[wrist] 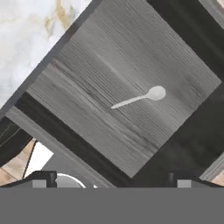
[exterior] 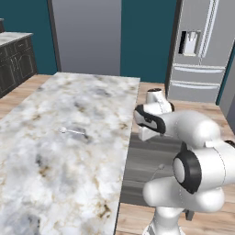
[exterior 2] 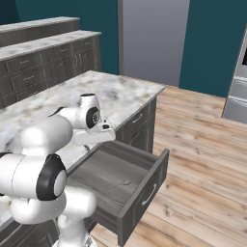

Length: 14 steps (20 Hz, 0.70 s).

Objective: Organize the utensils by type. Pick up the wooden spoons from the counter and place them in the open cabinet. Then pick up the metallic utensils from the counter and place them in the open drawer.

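My gripper (wrist: 113, 180) hangs open over the open drawer (exterior 2: 144, 190), its two fingertips (wrist: 43, 178) spread wide with nothing between them. A silver metallic utensil (wrist: 140, 98), a small spoon, lies flat on the drawer floor (wrist: 109, 78) below the hand, and shows as a thin faint line (exterior 2: 126, 183) from the right base. Another small metallic utensil (exterior: 73, 132) lies on the marble counter (exterior: 55, 174), left of the arm. The hand (exterior: 149, 126) points down just past the counter's right edge. The wooden spoons and the open cabinet are out of view.
A steel fridge (exterior: 202, 46) stands behind the arm to the right. Dark base cabinets with marble tops line the far wall (exterior 2: 43, 62). Wooden floor (exterior 2: 202, 144) lies beyond the pulled-out drawer front, which juts into the walkway.
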Motion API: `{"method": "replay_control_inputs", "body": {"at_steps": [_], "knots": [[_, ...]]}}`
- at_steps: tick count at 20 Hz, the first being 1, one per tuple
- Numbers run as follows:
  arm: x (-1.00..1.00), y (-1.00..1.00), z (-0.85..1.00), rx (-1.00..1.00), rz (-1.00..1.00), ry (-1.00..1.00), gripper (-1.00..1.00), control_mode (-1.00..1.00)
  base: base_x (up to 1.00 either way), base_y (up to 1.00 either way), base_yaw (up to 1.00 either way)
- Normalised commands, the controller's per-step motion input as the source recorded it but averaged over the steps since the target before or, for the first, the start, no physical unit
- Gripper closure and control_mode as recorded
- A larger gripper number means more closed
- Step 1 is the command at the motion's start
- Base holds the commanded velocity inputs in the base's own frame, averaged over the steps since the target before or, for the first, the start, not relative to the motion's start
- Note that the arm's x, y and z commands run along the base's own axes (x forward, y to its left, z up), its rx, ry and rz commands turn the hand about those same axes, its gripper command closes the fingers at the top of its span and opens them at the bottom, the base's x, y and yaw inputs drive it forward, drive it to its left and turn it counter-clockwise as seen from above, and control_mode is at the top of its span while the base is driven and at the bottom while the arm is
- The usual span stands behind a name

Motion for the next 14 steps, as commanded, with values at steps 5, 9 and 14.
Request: {"method": "replay_control_inputs", "body": {"at_steps": [5,9,14], "knots": [[0.4,0.25,0.1,0.02,0.6,0.0,-1.0,-1.0,0.0,0.0,0.0],[0.36,0.32,0.0,0.1,0.53,-0.01,-1.0,-1.0,0.0,0.0,0.0],[0.25,0.41,-0.01,0.14,0.42,-0.17,-1.0,-1.0,0.0,0.0,0.0]]}}
